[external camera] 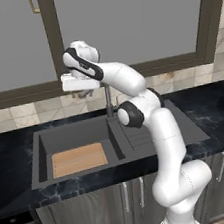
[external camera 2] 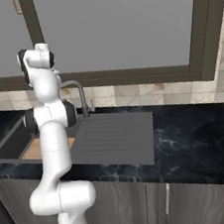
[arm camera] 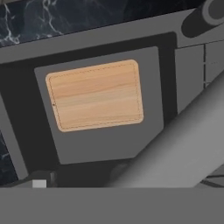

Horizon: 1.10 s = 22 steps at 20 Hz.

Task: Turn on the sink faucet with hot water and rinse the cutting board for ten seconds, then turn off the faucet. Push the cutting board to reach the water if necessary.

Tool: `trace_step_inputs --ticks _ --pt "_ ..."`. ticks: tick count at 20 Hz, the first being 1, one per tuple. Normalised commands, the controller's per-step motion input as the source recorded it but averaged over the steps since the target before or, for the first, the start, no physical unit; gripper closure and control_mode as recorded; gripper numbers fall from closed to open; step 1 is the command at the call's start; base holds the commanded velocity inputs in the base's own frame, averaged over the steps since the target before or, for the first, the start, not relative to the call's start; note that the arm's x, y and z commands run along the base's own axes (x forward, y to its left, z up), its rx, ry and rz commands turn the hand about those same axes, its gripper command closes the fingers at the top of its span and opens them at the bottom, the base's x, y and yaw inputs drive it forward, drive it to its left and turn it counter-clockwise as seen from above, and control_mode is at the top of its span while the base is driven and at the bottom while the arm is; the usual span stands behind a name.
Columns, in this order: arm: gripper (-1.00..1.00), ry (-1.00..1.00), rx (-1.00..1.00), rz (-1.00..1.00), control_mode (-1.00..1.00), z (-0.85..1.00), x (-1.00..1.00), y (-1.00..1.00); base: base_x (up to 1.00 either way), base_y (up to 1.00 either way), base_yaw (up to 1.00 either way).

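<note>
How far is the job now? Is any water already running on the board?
Nothing looks done yet: no water shows, and the cutting board lies dry on the floor of the sink. In hand: the tool hangs high beside the faucet. Left: turning on hot water, rinsing, turning it off.

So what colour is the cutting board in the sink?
Light tan wood grain; the cutting board shows best in the hand view.
</note>
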Motion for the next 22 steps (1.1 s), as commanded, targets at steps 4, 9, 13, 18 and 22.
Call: trace_step_inputs --ticks 4,9,13,18,22 --pt "-1.00 0.00 0.00 0.00 -1.00 0.00 -0.02 -0.20 0.00 0.00 0.00" --pt "-1.00 -0.03 -0.02 0.00 -1.00 0.06 -0.04 -0.08 0.00 0.00 0.00" --pt "-1.00 0.00 0.00 0.00 -1.00 0.27 0.00 -0.04 0.00 0.00 0.00" --pt "-1.00 -0.01 0.00 0.00 -1.00 0.28 -0.01 -0.03 0.00 0.00 0.00" --pt "-1.00 -0.13 -0.02 0.00 -1.00 0.18 -0.16 -0.11 0.00 0.00 0.00"
